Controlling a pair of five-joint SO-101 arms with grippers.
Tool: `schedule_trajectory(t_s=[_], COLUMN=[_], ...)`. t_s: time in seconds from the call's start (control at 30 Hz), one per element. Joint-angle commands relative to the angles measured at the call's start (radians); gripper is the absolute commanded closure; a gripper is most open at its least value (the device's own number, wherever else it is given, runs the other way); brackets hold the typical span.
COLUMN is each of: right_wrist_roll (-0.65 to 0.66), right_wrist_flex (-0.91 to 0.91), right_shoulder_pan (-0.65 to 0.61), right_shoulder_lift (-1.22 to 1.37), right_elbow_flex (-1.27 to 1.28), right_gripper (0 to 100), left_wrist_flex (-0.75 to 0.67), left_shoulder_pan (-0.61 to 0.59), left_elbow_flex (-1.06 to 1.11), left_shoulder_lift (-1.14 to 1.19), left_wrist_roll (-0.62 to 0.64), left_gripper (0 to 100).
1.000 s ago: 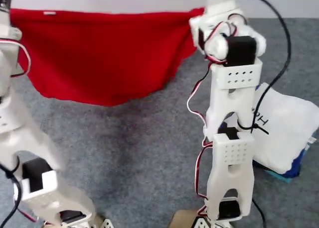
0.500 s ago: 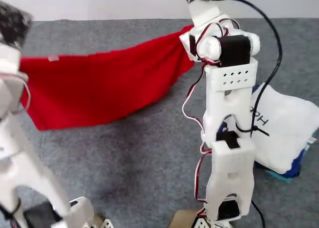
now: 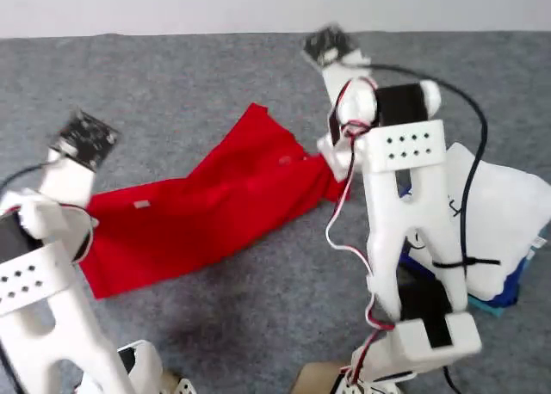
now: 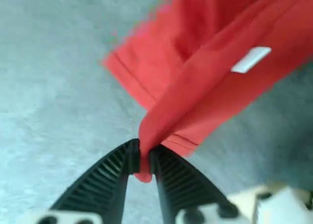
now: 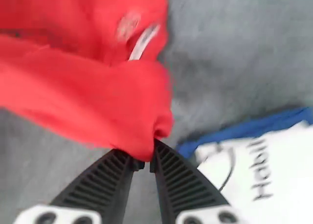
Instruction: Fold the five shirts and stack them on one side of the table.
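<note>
While both arms stand over the grey table (image 3: 172, 84), the red shirt (image 3: 207, 213) runs as a long, rumpled band across its middle, from near the left edge up toward the centre-right. Most of the cloth looks to be down on the surface; the two ends are lifted clear of it. A small white tag (image 3: 142, 205) shows on the cloth toward its left end.

The left gripper (image 4: 140, 160) is pinched tight on a folded edge of the red shirt, the fabric squeezed between its two ribbed black fingers with a small tip of cloth poking out below them. From that pinch the shirt fans away over the table. In the high view the left arm (image 3: 43, 265) rises at the near left corner.

The right gripper (image 5: 142, 161) is likewise clamped on a bunched corner at the shirt's other end, jaws nearly together with red cloth between them. The right arm (image 3: 405, 196) stands between the red shirt and a pile at the right edge. There a folded white shirt (image 3: 508, 213) lies on top of a blue shirt (image 3: 510, 288), whose edge shows beneath it.
</note>
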Motion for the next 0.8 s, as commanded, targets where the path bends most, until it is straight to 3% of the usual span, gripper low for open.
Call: schedule_trajectory(t_s=[0.0, 0.23, 0.5, 0.63, 0.77], right_wrist_roll=[0.014, 0.015, 0.015, 0.015, 0.009], right_wrist_flex=[0.039, 0.039, 0.039, 0.039, 0.038], right_shoulder_pan=[-0.005, -0.073, -0.185, -0.2, -0.199], right_shoulder_lift=[-0.127, -0.286, -0.562, -0.68, -0.75], right_elbow_flex=[0.184, 0.499, 0.842, 0.893, 0.893], right_gripper=[98.8, 98.8, 98.8, 97.6, 83.0], left_wrist_flex=[0.021, 0.021, 0.021, 0.02, 0.02], left_shoulder_pan=[-0.005, -0.009, -0.137, -0.163, -0.164], left_elbow_flex=[0.09, 0.248, 0.332, 0.344, 0.344], left_shoulder_lift=[-0.026, -0.026, -0.02, -0.02, -0.02], left_wrist_roll=[-0.055, -0.161, -0.345, -0.368, -0.368], left_gripper=[100, 100, 100, 100, 100])
